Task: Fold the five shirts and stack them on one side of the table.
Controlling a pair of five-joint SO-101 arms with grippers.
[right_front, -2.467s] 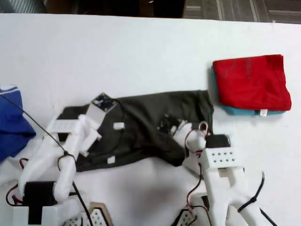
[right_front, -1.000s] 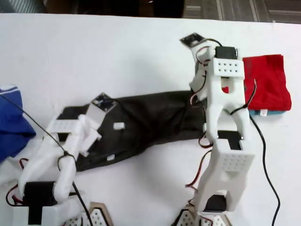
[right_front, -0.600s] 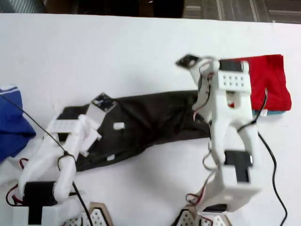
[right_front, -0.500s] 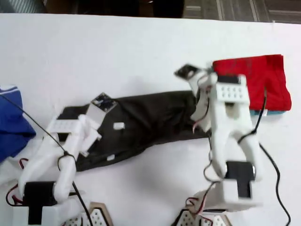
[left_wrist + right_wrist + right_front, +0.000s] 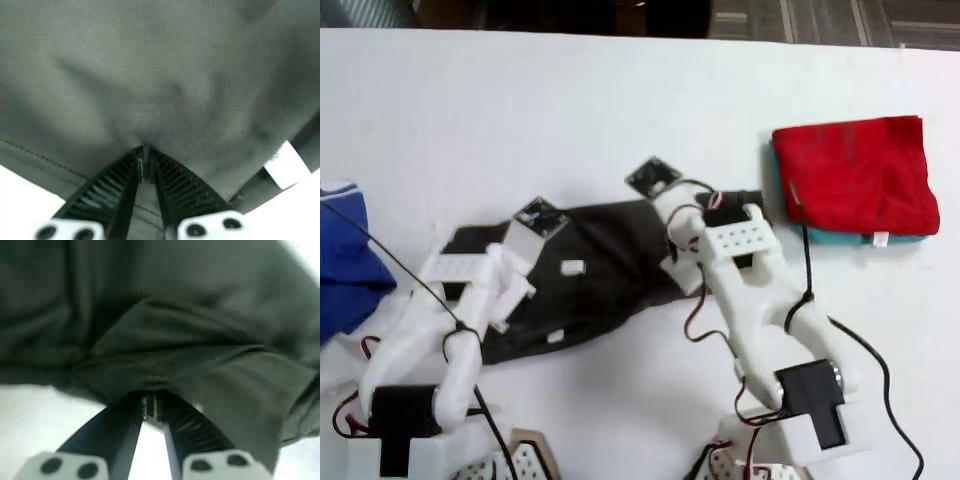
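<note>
Pinches the dark shirt [image 5: 165, 75] in the left gripper [image 5: 145, 167], jaws shut on a small ridge of cloth just inside a stitched hem. Grips likewise with the right gripper [image 5: 151, 407], jaws closed on a bunched fold near the cloth's edge.

Looks to be mid-fold on this shirt, judging by the two pinches. Lies as a long crumpled band across the middle of the white table [image 5: 570, 100], one end under the left arm [image 5: 470, 290], the other just beside the finished stack. Counts two as done, probably: a red shirt [image 5: 855, 175] folded on top of a teal shirt [image 5: 820, 235] at the right side. Has a blue shirt [image 5: 345, 260] rumpled at the left edge, well apart.

Calls next, most likely, for lifting the right-held fold and carrying it over toward the left-held end, with the left pinch as anchor. Needs laying flat with edges matched before letting go. Risks dragging the whole band if lifted too little.

Holds the left arm low, angled from its base at the near edge up to the shirt's left end. Sets the right arm [image 5: 750, 290] bent from its base at the near edge, leaning in over the shirt's right half, wrist tipped down onto the cloth.
</note>
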